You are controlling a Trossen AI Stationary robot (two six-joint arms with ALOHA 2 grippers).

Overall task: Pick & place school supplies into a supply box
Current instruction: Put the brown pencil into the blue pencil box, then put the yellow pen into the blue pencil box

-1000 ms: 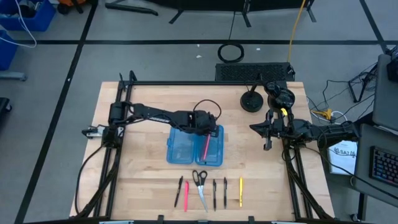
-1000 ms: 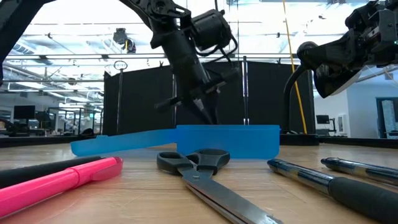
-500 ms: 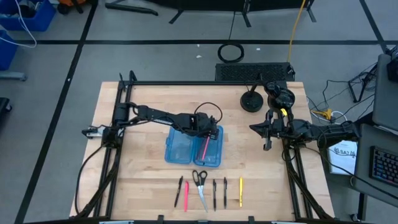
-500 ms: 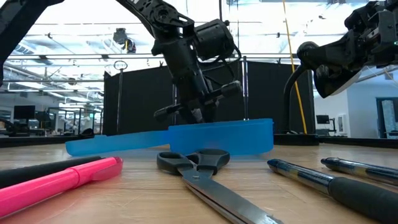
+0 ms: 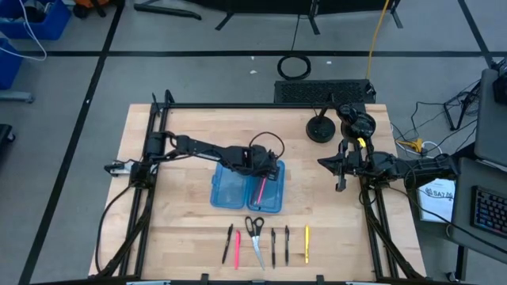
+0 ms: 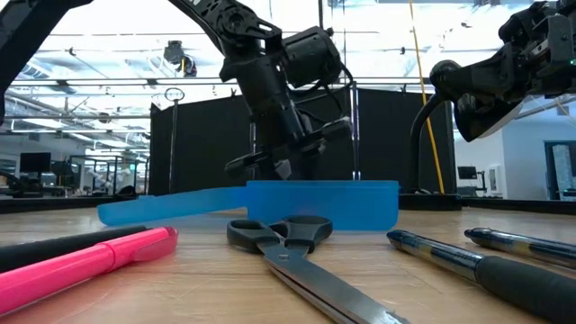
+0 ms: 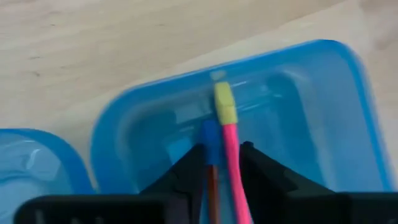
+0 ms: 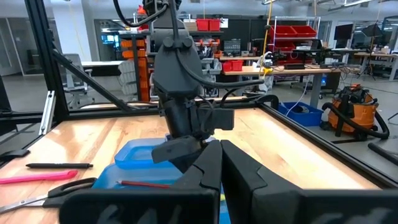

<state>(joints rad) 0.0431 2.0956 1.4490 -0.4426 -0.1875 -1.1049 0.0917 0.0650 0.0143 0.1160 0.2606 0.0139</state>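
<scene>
The blue supply box (image 5: pixel 230 190) lies open at the table's middle and also shows in the low view (image 6: pixel 324 202). My left gripper (image 5: pixel 257 164) reaches down into the far end of its right half (image 7: pixel 124 118), opening around a pink pen (image 7: pixel 231 149). A red pen with a blue end (image 7: pixel 209 134) lies right beside the pink one. The scissors (image 5: pixel 255 233), a pink pen (image 5: pixel 237 247), black pens (image 5: pixel 273 245) and a yellow pencil (image 5: pixel 306 244) lie in a row near the front edge. My right gripper (image 5: pixel 333 168) waits shut above the table's right side. My left gripper has the pink pen loose between its two fingers (image 7: pixel 193 171), a little back from the pen's yellow end (image 7: pixel 224 106). The fingers come from above, slanting down, and lie across the pen. The pen's length (image 5: pixel 260 190) runs along the right half toward the table's near edge.
A black round stand (image 5: pixel 321 129) sits at the table's far right. Black frame rails (image 5: pixel 150 150) run along the left and right sides. In the low view the scissors (image 6: pixel 288 238), a pink pen (image 6: pixel 99 261) and black pens (image 6: pixel 468 261) lie close to the camera.
My left gripper has gone down into the far end of the box's right half and then begun to open. The box has slid a little toward the table's left.
</scene>
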